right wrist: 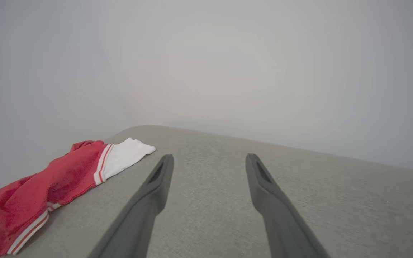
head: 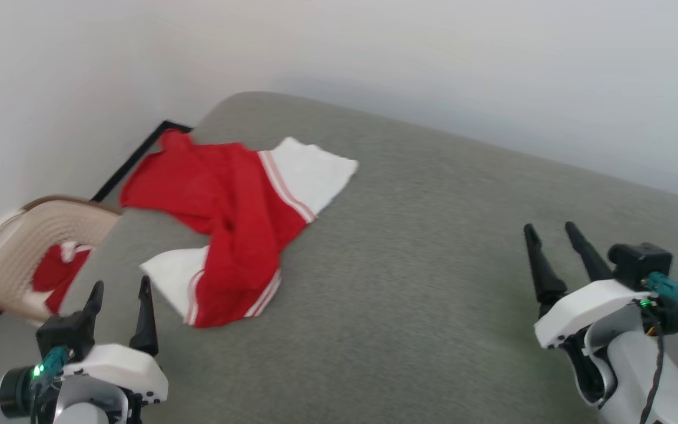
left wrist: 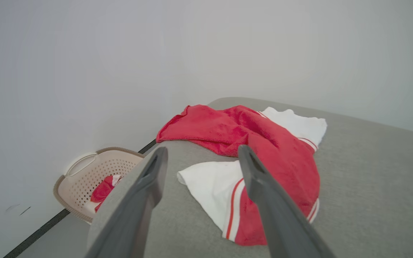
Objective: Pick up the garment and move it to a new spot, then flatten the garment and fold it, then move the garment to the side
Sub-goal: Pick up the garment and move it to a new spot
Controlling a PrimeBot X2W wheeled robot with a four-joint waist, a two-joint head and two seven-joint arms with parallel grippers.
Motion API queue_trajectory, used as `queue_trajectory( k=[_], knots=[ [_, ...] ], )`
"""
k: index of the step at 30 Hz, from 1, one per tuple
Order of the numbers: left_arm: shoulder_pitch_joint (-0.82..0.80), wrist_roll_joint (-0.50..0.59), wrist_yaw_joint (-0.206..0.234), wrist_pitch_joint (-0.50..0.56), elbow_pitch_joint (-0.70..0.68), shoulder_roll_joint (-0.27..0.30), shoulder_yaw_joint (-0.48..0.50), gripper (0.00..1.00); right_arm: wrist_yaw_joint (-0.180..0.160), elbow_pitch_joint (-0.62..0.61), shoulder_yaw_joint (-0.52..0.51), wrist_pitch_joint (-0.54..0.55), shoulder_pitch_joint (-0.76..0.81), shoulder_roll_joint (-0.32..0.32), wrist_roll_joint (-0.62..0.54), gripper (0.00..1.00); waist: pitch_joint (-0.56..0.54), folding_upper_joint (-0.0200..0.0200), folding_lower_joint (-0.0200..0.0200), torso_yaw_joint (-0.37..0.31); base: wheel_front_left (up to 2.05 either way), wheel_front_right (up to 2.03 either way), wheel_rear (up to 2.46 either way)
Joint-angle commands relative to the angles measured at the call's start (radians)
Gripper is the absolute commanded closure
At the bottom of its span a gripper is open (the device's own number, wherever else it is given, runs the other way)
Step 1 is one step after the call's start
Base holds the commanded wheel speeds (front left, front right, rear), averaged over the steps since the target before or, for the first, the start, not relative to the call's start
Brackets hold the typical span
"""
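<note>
The garment [head: 233, 218] lies crumpled on the left part of the grey table [head: 421, 282], red with white sleeve ends and striped trim; part of it hangs over the far left edge. In the left wrist view the garment [left wrist: 264, 150] is just ahead of the fingers. My left gripper [head: 120, 291] stands open at the lower left, a short way in front of the near white sleeve, nothing between its fingers. At the right, far from the cloth, my right gripper [head: 548, 231] is open and empty; its wrist view has the garment [right wrist: 48, 186] at the far left.
A beige perforated basket [head: 15, 253] with red cloth inside sits on the floor left of the table, also seen as the basket [left wrist: 84, 179] in the left wrist view. White walls close in behind and left. The table's middle and right are bare grey fabric.
</note>
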Motion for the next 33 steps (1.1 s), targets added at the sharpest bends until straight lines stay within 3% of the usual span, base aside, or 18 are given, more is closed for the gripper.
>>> queue_trajectory(
  k=[1, 6, 20, 24, 29, 33],
  knots=[
    [0.017, -0.001, 0.005, -0.005, -0.014, -0.004, 0.010, 0.00, 0.000, -0.004, 0.007, -0.005, 0.013, 0.011, 0.009, 0.00, -0.003, 0.0000, 0.0000, 0.075, 0.00, 0.00, 0.00],
    [0.063, -0.002, 0.022, -0.005, -0.068, -0.025, 0.059, 0.00, 0.000, -0.019, 0.045, -0.005, -0.011, 0.033, 0.023, 0.00, 0.018, 0.0000, 0.0000, 0.132, 0.00, 0.00, 0.00],
    [0.195, 0.013, 0.028, -0.005, -0.220, -0.101, 0.178, 0.00, 0.000, 0.022, 0.202, -0.005, -0.101, 0.054, 0.077, 0.00, 0.050, 0.0000, 0.0000, 0.149, 0.00, 0.00, 0.00],
    [0.161, 0.029, 0.001, -0.005, -0.196, -0.108, 0.149, 0.00, 0.000, 0.014, 0.192, -0.005, -0.094, 0.038, 0.086, 0.00, 0.061, 0.0000, 0.0000, 0.142, 0.00, 0.00, 0.00],
    [0.020, 0.056, -0.043, -0.005, -0.094, -0.083, 0.026, 0.00, 0.000, -0.007, 0.145, -0.005, -0.058, 0.011, 0.074, 0.00, 0.098, 0.0000, 0.0000, 0.126, 0.00, 0.00, 0.00],
    [-0.156, 0.018, -0.055, 0.017, 0.016, -0.031, -0.059, 0.00, 0.000, -0.025, 0.131, -0.005, -0.079, 0.001, 0.055, 0.00, 0.176, 0.0000, 0.0000, 0.047, 0.00, 0.00, 0.00]
  ],
)
